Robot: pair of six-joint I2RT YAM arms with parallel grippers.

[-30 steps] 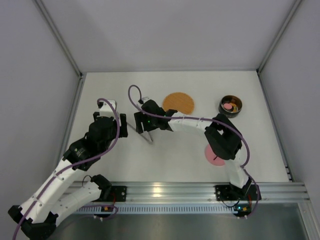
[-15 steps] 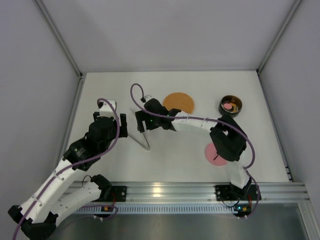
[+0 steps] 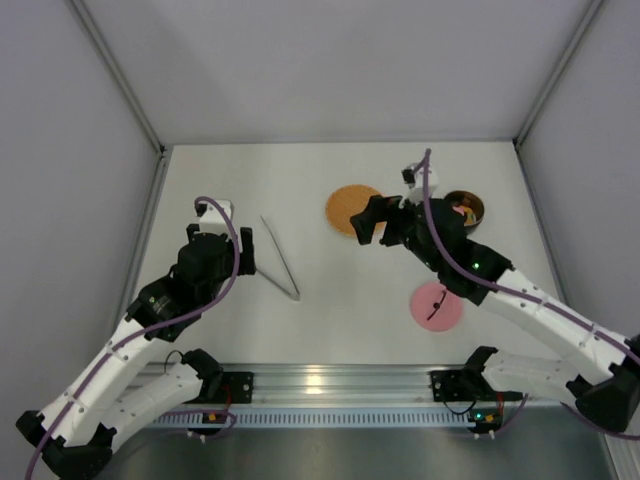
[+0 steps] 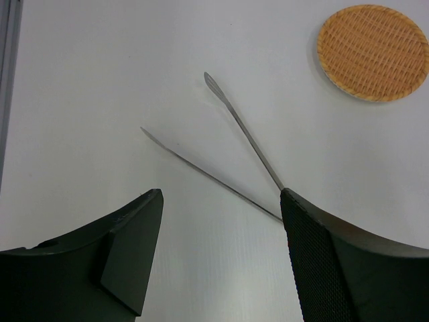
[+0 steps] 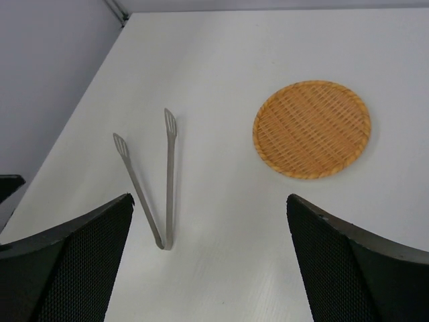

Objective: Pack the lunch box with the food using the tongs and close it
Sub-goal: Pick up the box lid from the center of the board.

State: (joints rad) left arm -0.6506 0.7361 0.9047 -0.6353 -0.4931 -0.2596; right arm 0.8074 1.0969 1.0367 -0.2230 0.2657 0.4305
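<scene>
Left wrist — tongs (image 4: 244, 132) on table (image 4: 100, 80)

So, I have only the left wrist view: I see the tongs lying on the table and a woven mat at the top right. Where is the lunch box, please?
Observer: In the top view the lunch box stands at the far right, past the woven mat.
Operator: And the lid, is it on the box?
Observer: No. The pink lid lies flat nearer to the arms' bases, apart from the lunch box.
Operator: Does the right pincer hold anything?
Observer: No. The right pincer is open, with nothing between its fingers.
</scene>
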